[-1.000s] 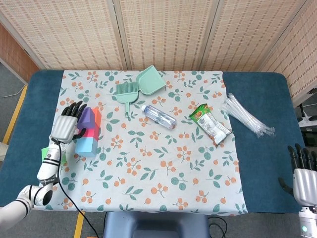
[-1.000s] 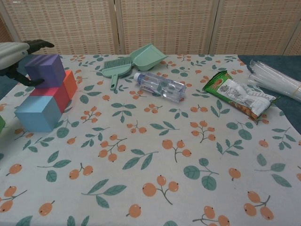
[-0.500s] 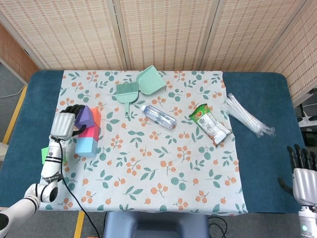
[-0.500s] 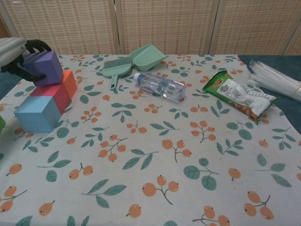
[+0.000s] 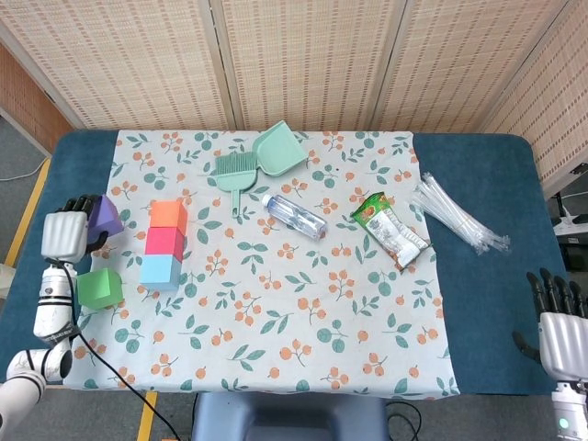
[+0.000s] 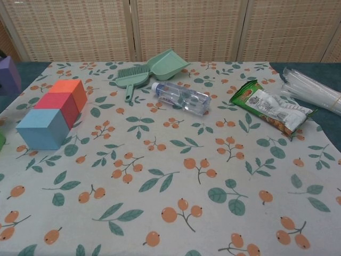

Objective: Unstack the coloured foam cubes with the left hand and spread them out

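My left hand (image 5: pixel 68 233) grips a purple foam cube (image 5: pixel 104 216) at the table's left edge, over the blue cloth; the chest view shows only a sliver of that purple cube (image 6: pixel 9 75) at its left border. An orange cube (image 5: pixel 168 215), a pink cube (image 5: pixel 164 243) and a light blue cube (image 5: pixel 160 271) lie in a row on the flowered cloth; in the chest view they are the orange cube (image 6: pixel 71 90), pink cube (image 6: pixel 56 105) and light blue cube (image 6: pixel 41 128). A green cube (image 5: pixel 99 288) sits below my left hand. My right hand (image 5: pixel 560 326) stays open at the lower right, off the table.
A green dustpan (image 5: pixel 280 148) and brush (image 5: pixel 236 171) lie at the back. A water bottle (image 5: pixel 294 215) lies on its side mid-table, a snack packet (image 5: pixel 390 229) to its right, and a bundle of clear straws (image 5: pixel 457 216) on the blue cloth.
My left hand has lifted the purple cube off the top of the stack and carried it left to the table's edge. The right hand has not moved.
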Motion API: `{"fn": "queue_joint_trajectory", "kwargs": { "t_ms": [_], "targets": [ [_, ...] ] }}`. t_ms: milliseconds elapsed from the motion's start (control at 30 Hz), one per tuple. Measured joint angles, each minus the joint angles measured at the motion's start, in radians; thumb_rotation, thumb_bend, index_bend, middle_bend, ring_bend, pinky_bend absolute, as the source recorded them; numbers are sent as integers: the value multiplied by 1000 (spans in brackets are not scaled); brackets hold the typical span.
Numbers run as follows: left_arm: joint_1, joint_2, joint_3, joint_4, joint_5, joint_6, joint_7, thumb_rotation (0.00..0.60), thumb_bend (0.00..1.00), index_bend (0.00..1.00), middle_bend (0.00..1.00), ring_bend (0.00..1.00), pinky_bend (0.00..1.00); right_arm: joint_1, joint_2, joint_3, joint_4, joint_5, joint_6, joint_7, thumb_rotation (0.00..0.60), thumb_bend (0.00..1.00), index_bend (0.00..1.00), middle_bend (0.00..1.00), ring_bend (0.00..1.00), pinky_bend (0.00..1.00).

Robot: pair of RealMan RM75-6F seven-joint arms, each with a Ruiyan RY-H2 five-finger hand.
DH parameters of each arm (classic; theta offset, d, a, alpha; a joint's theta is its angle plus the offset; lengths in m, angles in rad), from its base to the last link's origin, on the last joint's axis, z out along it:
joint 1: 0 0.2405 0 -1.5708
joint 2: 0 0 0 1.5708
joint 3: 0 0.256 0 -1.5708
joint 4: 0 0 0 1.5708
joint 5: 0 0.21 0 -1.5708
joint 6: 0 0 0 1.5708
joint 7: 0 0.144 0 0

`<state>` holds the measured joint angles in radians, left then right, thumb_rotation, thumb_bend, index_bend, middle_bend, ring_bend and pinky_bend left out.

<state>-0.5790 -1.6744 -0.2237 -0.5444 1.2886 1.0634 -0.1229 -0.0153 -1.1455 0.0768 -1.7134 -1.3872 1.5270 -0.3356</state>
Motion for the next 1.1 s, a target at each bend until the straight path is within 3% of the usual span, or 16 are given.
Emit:
{"fn": "queue_joint_trajectory", "kwargs": {
  "t_ms": [100, 233, 300, 333, 600, 833, 1100],
  "targets": [
    [18, -15, 19, 57, -4, -46, -24, 600, 349, 466, 653, 585, 394, 0, -7, -7, 1, -9, 1, 0, 600, 112, 0, 0, 0, 0],
    [26, -26, 50, 77, 9, -105, -48, 600, 350, 94, 226, 226, 276, 0, -10, -13, 1, -15, -2, -3, 600, 112, 0, 0, 0, 0],
    [28, -27, 61, 74, 15, -118, -55, 600, 346, 3, 61, 72, 207, 0, -11, -14, 0, -18, 1, -1, 600, 112, 0, 0, 0, 0],
    [29, -26, 61, 70, 17, -114, -58, 600, 340, 0, 28, 38, 186, -1, -11, -14, 0, -19, 3, 1, 600, 113, 0, 0, 0, 0],
    [50, 17, 63, -44, 42, -22, -90, 600, 326, 0, 0, 0, 142, 1, -7, -16, 2, -21, -1, 10, 600, 113, 0, 0, 0, 0],
    [77, 85, 72, -170, 52, 15, -41, 600, 337, 0, 0, 0, 143, -2, -6, -22, -3, -32, 5, 11, 600, 112, 0, 0, 0, 0],
    [100, 146, 115, -339, 102, 49, -4, 600, 346, 0, 0, 0, 118, -1, -4, -33, -5, -47, -2, 16, 600, 113, 0, 0, 0, 0]
  ]
}}
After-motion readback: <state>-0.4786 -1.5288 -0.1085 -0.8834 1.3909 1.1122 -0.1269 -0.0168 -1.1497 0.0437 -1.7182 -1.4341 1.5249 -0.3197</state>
